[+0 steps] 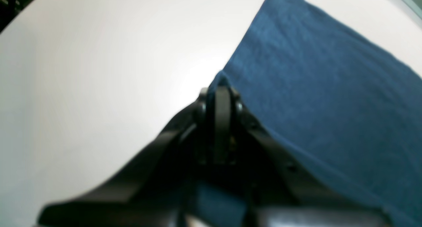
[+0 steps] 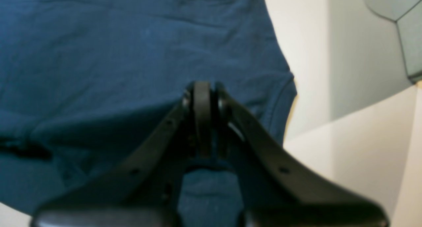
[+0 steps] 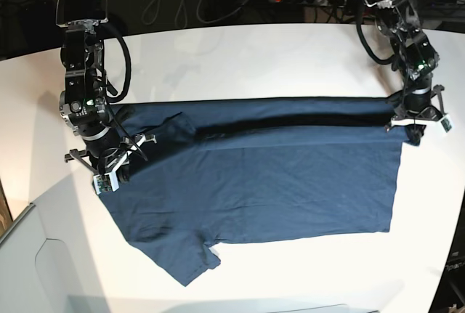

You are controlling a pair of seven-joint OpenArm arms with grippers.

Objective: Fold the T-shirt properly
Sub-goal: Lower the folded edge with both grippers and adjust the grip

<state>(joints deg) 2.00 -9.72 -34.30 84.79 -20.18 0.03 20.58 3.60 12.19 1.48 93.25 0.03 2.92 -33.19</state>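
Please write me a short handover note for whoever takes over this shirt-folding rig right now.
Left hand: shut on the T-shirt, pinching a long edge at the shoulder end.
Right hand: shut on the T-shirt at the hem end.
T-shirt: spread on the white table, lying sideways, near sleeve flat and sticking out towards the front.
Done: in front of the far edge, both hands grip a long edge, which is raised and casts a shadow band along the cloth.
Left: the fold itself; the shirt still lies at nearly full width. Probably let go of that edge, then the remaining folds.
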